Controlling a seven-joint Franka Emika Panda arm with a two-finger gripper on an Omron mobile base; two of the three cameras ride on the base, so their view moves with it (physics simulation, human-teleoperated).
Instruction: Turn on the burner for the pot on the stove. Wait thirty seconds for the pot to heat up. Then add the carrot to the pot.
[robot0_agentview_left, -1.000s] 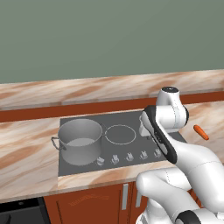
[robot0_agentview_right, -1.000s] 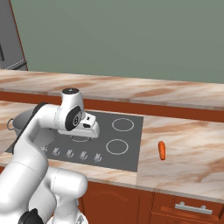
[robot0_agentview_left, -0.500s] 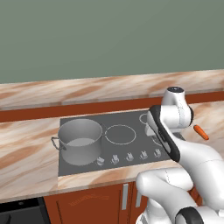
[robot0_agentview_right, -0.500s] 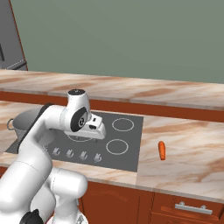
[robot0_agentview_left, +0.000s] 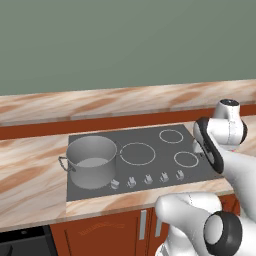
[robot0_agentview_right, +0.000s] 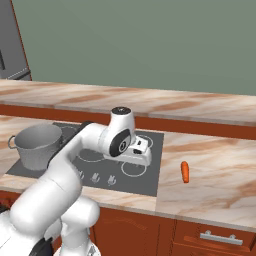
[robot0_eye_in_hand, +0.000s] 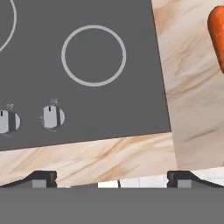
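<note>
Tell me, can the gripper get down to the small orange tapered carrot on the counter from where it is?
Probably yes. The small orange tapered carrot lies alone on the marble counter beside the dark flat stove, nothing around it. The gripper hangs over the stove's edge, jaws spread wide, with bare counter between.

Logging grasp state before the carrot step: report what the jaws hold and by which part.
Nothing is held. The gripper is open and empty above the counter edge, and the carrot lies untouched on the counter.

The arm is bent forward at the elbow, the wrist turned downward. The pincer (robot0_eye_in_hand: 111, 177) is held wide open, nothing between its fingertips (robot0_eye_in_hand: 41, 177).
</note>
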